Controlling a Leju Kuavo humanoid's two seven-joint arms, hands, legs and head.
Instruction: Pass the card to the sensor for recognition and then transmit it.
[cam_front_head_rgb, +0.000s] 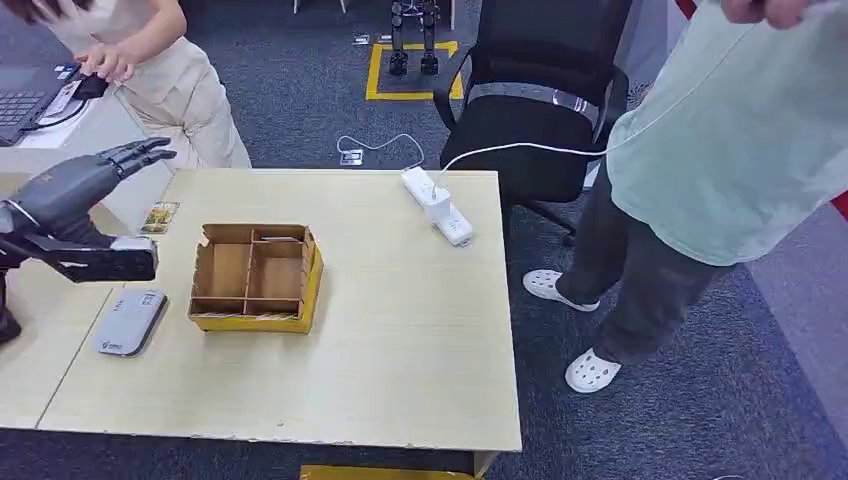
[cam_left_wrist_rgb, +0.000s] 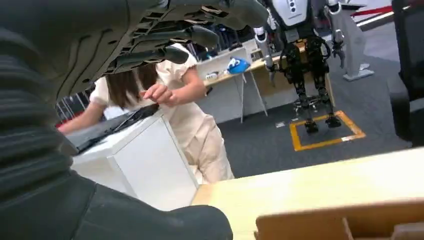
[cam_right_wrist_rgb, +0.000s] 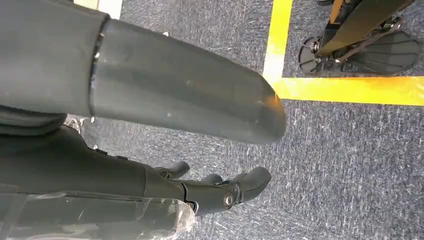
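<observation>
Worktop (cam_front_head_rgb: 400, 350): pale wood, carries everything below. Cardboard box (cam_front_head_rgb: 256, 277) with dividers sits left of centre. White power strip (cam_front_head_rgb: 438, 206) lies near the far edge. Left hand (cam_front_head_rgb: 85, 195) raised above the worktop's left end, fingers extended and apart, holding nothing. Right hand (cam_right_wrist_rgb: 200, 150) hangs over grey carpet, fingers apart, empty. Grey sensor (cam_front_head_rgb: 128, 321) lies just left of the box. Card (cam_front_head_rgb: 160, 216) lies flat beyond the left hand.

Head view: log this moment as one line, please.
left hand open, raised over table's left edge | card on table, untouched | sensor beside cardboard box
</observation>
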